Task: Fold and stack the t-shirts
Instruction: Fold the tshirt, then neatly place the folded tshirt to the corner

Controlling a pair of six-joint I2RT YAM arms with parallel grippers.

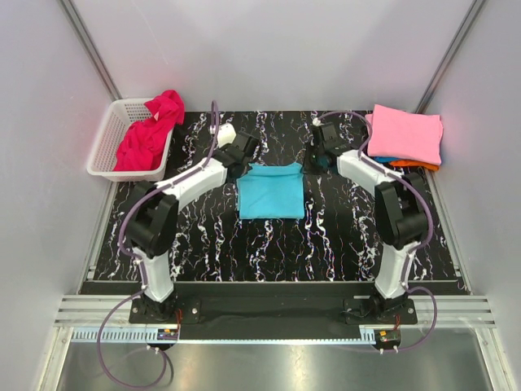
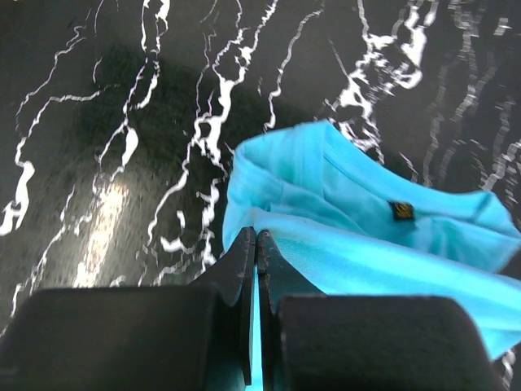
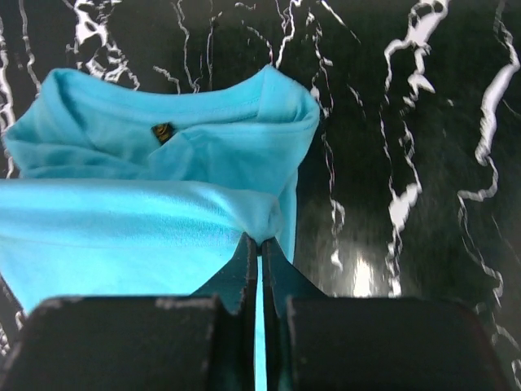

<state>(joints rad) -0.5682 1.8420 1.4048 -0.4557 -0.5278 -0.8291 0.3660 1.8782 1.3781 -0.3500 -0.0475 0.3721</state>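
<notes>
Black table (image 1: 203, 236) with white streaks has the turquoise shirt (image 1: 271, 191) in its middle, folded into a small square. The left gripper (image 2: 256, 244) and the right gripper (image 3: 260, 248) are each pinched tight on a far corner of it, by the collar. Only a thin bit of cloth sits in each pinch, so a corner could slip out and the fold flop open. If one arm pulls harder, the shirt may twist. At the back right is the folded pile (image 1: 404, 133). A red shirt (image 1: 151, 134) lies in the basket (image 1: 106, 151).

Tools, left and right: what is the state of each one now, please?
The left tool: closed, holding the turquoise t-shirt.
The right tool: closed, holding the same t-shirt.
</notes>
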